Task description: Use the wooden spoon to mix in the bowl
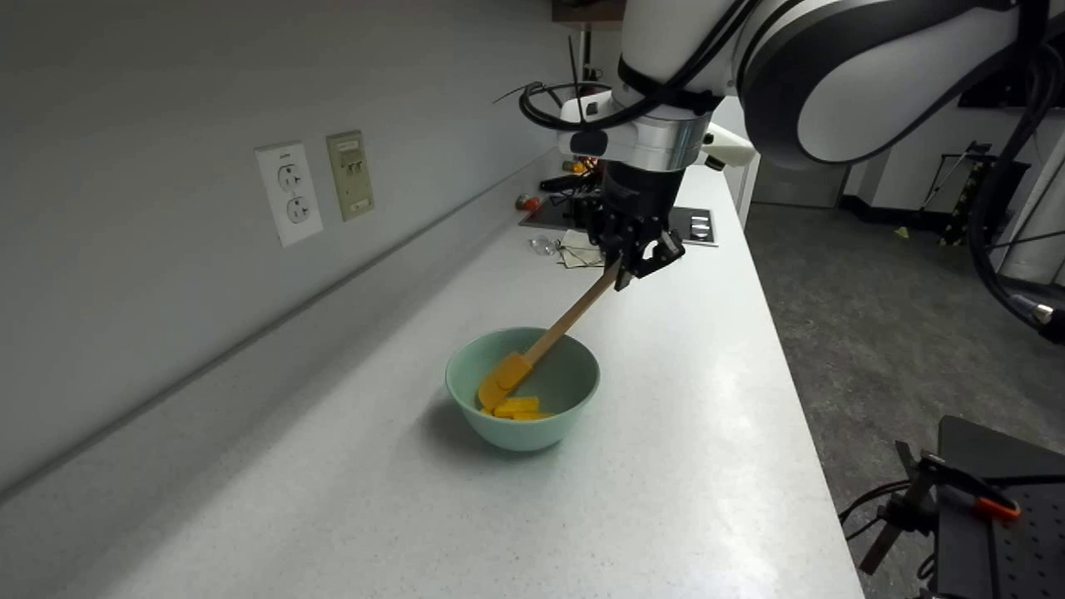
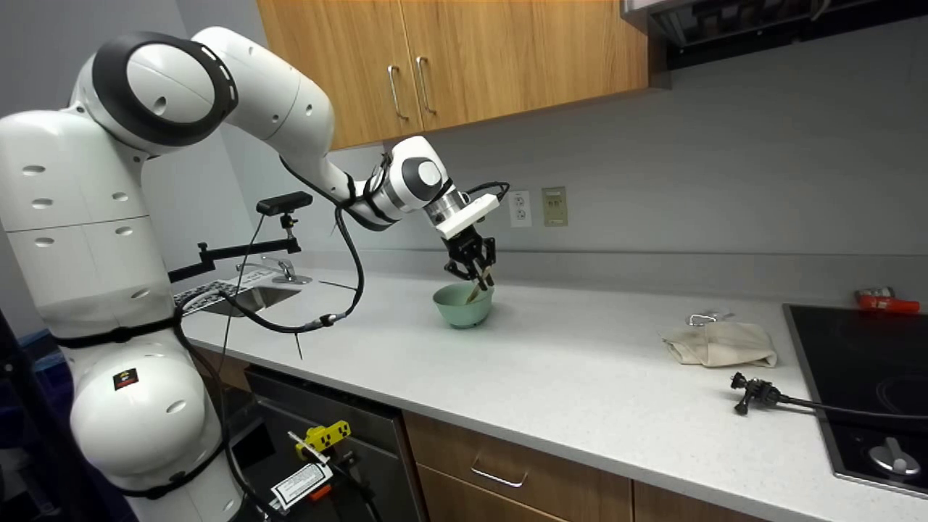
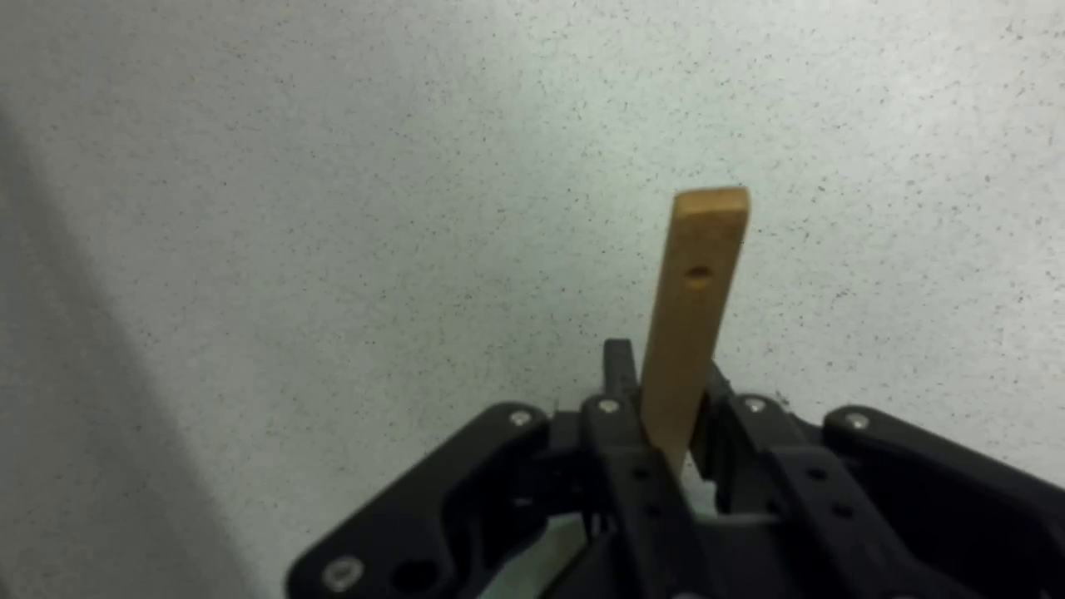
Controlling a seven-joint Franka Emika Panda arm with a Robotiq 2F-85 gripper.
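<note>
The wooden spoon (image 1: 574, 311) slants down into the pale green bowl (image 1: 574, 384), its orange head (image 1: 504, 379) resting against or near the yellow pieces (image 1: 517, 406) inside. My gripper (image 1: 621, 271) is shut on the upper handle, above and beyond the bowl's rim. In the wrist view, the handle's flat end with a small hole (image 3: 697, 274) sticks out past the gripper (image 3: 668, 374), and the spoon's lower part is hidden. Only a sliver of the bowl (image 3: 532, 561) shows there, behind the fingers. The bowl (image 2: 462, 315) stands upright on the counter beneath the gripper (image 2: 481, 277).
The wall with an outlet (image 1: 289, 191) and a switch plate (image 1: 350, 175) runs behind the counter (image 1: 666, 466). Farther along lie a folded cloth (image 2: 719, 344), a black mount (image 2: 758, 391) and the cooktop (image 2: 870, 370). Cabinets (image 2: 507, 65) hang above; a sink (image 2: 250, 299) lies near the base.
</note>
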